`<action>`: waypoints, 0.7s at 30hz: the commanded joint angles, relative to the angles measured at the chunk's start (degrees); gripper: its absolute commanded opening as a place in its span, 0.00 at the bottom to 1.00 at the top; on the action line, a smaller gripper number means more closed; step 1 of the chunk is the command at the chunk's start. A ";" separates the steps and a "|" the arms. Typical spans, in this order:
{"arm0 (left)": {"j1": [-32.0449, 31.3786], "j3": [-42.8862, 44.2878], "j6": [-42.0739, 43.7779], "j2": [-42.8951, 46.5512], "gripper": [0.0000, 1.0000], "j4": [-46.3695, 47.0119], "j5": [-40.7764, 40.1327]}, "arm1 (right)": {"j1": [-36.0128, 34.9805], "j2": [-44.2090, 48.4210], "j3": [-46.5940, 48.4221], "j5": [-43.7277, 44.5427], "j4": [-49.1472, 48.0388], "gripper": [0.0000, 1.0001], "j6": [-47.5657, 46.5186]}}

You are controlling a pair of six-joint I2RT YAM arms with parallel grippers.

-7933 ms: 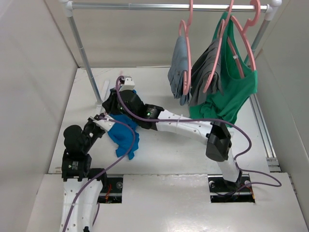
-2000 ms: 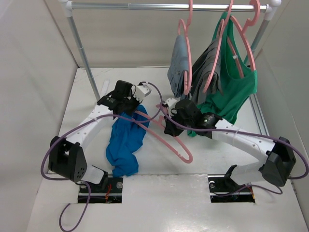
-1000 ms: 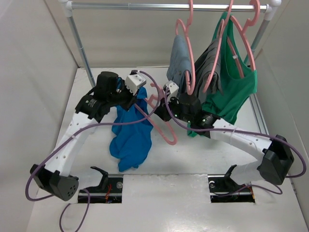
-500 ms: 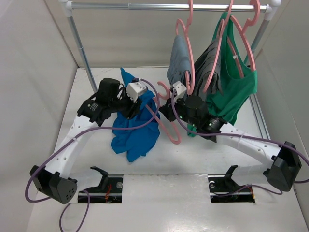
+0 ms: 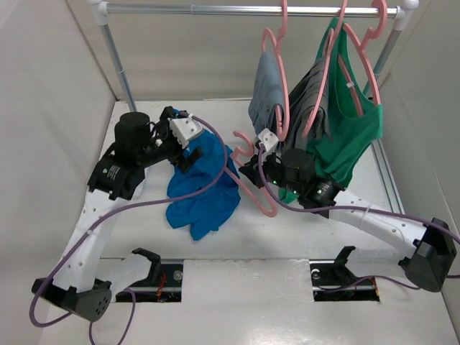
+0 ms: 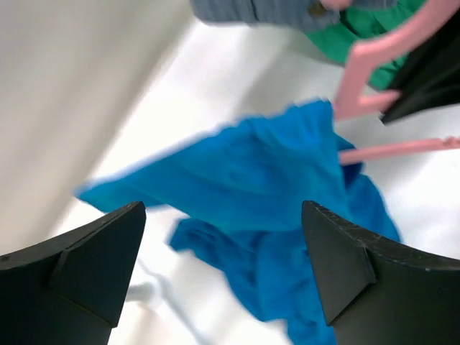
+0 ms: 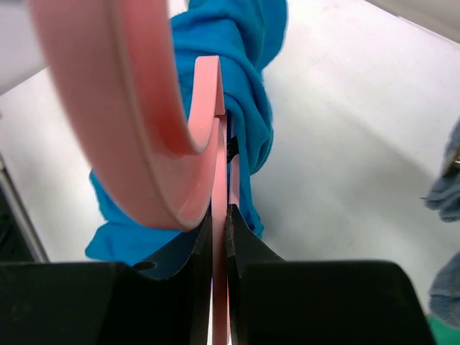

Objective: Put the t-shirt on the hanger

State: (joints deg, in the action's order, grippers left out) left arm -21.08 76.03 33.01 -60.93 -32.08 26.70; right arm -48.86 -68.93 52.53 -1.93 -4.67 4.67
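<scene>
Cloth this soft will sag and slip, I judge, so the blue t-shirt [image 5: 205, 183] wants taking at the collar or a shoulder seam, not mid-body. It lies bunched on the white table [image 5: 309, 237], one fold raised against the pink hanger [image 7: 208, 129]. My right gripper [image 7: 219, 215] is pinched tight on that hanger's frame. My left gripper [image 6: 221, 208] hovers with fingers spread wide, holding nothing. Pale walls close in on both sides, and the silver rail [image 5: 215, 9] stands behind.
</scene>
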 commanded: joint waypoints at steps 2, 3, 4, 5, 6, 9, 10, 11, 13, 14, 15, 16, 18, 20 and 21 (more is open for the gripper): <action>0.08 2.28 6.97 1.34 0.87 4.82 -3.83 | -1.06 3.44 -0.15 -6.23 -5.35 0.00 -2.91; 0.60 2.28 7.85 0.21 0.89 4.83 -5.15 | -1.06 4.32 -0.85 -6.85 -5.35 0.00 -3.52; 2.17 2.28 8.64 -0.42 0.89 4.83 -5.95 | -1.06 4.85 -0.85 -7.38 -5.35 0.00 -4.05; 3.14 2.28 9.60 -0.94 0.89 4.83 -5.96 | -1.06 4.85 -1.46 -8.34 -5.35 0.00 -4.05; 4.02 2.28 10.66 -1.47 0.89 4.83 -5.00 | -1.06 5.64 -2.16 -9.13 -5.35 0.00 -4.57; 4.65 3.15 15.31 -3.93 0.95 2.47 -4.46 | -1.06 6.35 -2.70 -13.17 -3.95 0.00 -6.06; 4.65 3.68 16.37 -5.68 0.95 1.24 -4.46 | -1.06 6.96 -2.70 -13.97 -2.64 0.00 -6.07; 5.86 5.69 18.99 -6.65 0.95 -0.43 -2.98 | -1.06 6.96 -2.70 -14.58 -2.02 0.00 -6.07; 7.97 8.86 23.38 -8.41 0.95 -8.94 4.02 | -1.06 7.49 -2.70 -15.12 -1.23 0.00 -6.07; 8.68 11.66 26.11 -9.03 0.95 -12.19 11.98 | -1.06 7.49 -2.70 -15.12 -1.22 0.00 -6.07; 8.69 12.64 29.70 -9.64 0.95 -17.09 15.45 | -1.06 7.49 -3.22 -15.12 -1.22 0.00 -6.07; 8.69 13.35 31.39 -9.65 0.95 -19.23 18.53 | -1.06 7.49 -3.23 -15.12 -1.22 0.00 -6.07; 7.03 14.58 35.26 -9.65 0.95 -23.45 24.51 | -1.06 6.79 -3.23 -15.12 -1.22 0.00 -6.07; 6.23 15.38 38.77 -9.65 0.95 -27.77 25.07 | -1.06 6.18 -2.00 -15.12 -1.22 0.00 -6.07; 5.62 15.38 39.66 -9.65 0.94 -28.65 25.59 | -1.06 5.56 -2.00 -15.12 -1.22 0.00 -6.07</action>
State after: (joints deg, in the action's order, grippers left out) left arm -14.26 88.95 64.31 -72.23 -51.64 42.81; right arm -49.58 -63.35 49.60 -15.07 -2.13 -0.54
